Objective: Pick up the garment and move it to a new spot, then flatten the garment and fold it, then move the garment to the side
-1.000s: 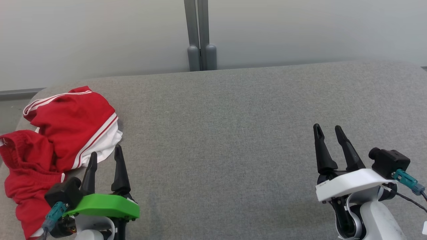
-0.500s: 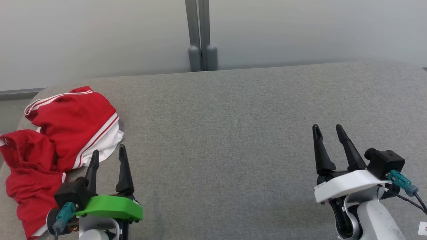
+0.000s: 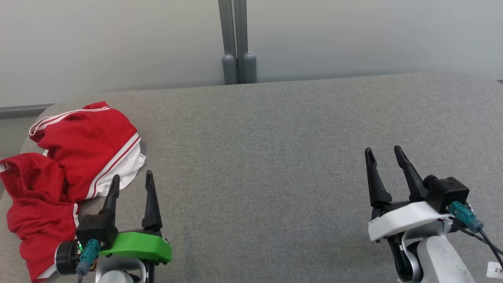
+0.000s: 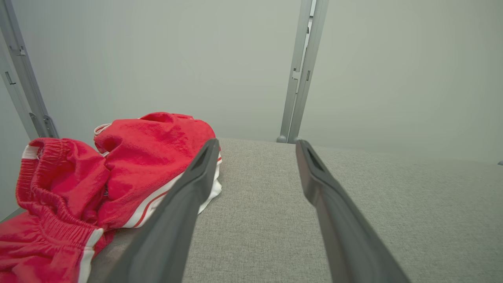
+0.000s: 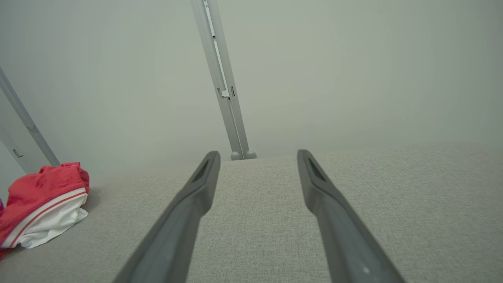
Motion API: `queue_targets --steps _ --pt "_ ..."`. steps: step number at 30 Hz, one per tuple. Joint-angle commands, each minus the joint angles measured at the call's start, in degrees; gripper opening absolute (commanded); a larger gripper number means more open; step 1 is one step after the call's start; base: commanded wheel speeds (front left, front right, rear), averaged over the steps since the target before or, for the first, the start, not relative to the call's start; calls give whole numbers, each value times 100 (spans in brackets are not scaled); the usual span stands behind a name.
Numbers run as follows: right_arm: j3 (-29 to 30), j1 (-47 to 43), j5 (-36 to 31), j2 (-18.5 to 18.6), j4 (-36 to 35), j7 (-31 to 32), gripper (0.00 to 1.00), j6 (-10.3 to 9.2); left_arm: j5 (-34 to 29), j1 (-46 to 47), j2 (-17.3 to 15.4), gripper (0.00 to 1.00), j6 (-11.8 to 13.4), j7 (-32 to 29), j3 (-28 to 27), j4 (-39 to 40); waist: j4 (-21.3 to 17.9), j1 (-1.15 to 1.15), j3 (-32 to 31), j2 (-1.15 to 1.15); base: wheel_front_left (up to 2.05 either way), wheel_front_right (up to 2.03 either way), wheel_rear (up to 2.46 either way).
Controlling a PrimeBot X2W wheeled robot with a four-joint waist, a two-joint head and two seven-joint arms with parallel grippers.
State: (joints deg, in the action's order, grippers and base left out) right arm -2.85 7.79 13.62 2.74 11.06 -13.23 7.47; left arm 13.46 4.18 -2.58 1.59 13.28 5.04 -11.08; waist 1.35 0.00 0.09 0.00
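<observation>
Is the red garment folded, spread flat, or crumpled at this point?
Crumpled. The red garment lies bunched in a heap on the grey surface, its waistband gathered and white trim sticking out.

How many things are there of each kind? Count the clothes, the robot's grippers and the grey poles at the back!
red garment: 1
grippers, jaws open: 2 (left gripper, right gripper)
grey poles: 2
Total: 5
</observation>
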Motion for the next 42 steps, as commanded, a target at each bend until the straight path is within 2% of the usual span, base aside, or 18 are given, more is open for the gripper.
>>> queue_targets --steps 1,16,42 --pt "-8 90 -119 20 5 -61 100 4 -131 97 -45 100 29 51 5 7 2 0 2 0 0 0 0" --pt "-66 111 -619 24 18 -210 100 4 -666 101 -49 100 91 208 100 18 28 0 16 0 0 0 0" --pt "12 92 -465 23 121 -204 100 4 -364 118 -48 100 -6 190 70 -141 125 0 8 0 0 0 0"
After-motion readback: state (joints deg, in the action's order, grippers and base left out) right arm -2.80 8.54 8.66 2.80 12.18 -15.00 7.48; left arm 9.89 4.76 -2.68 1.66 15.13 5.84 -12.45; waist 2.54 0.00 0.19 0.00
